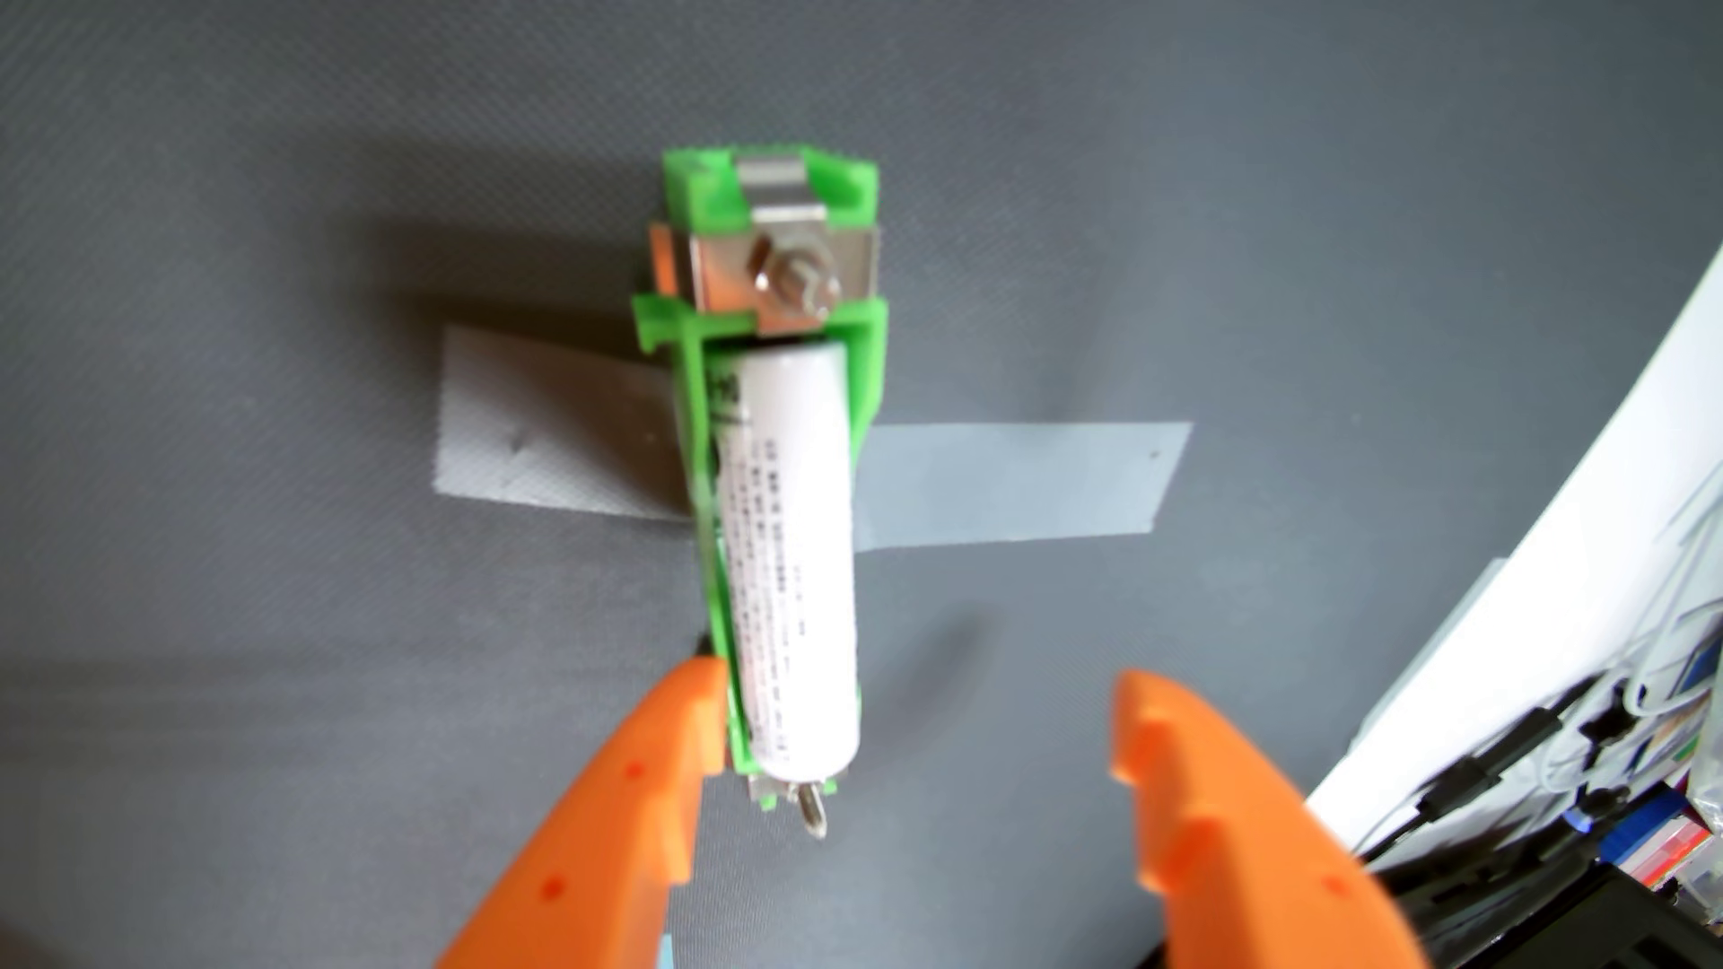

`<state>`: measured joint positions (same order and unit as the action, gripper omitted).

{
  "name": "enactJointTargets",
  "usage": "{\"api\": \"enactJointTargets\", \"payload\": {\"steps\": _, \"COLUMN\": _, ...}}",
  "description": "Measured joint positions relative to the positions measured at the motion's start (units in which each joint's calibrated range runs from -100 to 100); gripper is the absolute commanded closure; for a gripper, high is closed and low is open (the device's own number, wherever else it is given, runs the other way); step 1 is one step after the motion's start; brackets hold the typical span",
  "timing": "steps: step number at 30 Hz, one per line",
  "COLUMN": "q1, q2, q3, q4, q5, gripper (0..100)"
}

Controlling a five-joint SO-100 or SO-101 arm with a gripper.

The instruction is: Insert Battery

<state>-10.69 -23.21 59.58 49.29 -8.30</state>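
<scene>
Gripper: the orange gripper [914, 722] is reaching in from the bottom edge of the wrist view, its two moulded plastic fingers spread wide and gripping nothing
Left finger: the left orange finger [643, 792] is sitting against the near end of the green holder's side wall, apparently touching it
Right finger: the right orange finger [1203, 811], ridged along its inner edge, is standing well apart from the battery
Battery: the white cylindrical battery [792, 568], smooth and printed with fine grey text, is lying lengthwise inside the green holder, its far end just beside the metal contact
Holder: the green plastic holder [695, 447], a narrow printed cradle, is running away from the camera
Contact: a shiny metal plate with a bolt [792, 279] is capping the holder's far end
Tape: strips of grey tape [1016, 484] are lying flat on both sides of the holder
Surface: a dark grey woven mat [280, 279] is lying under everything
</scene>
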Motion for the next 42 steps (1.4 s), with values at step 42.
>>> {"api": "enactJointTargets", "payload": {"steps": 42, "q1": 0.82, "q2": 0.17, "q3": -11.84, "q4": 10.88, "q5": 0.56, "gripper": 99}}
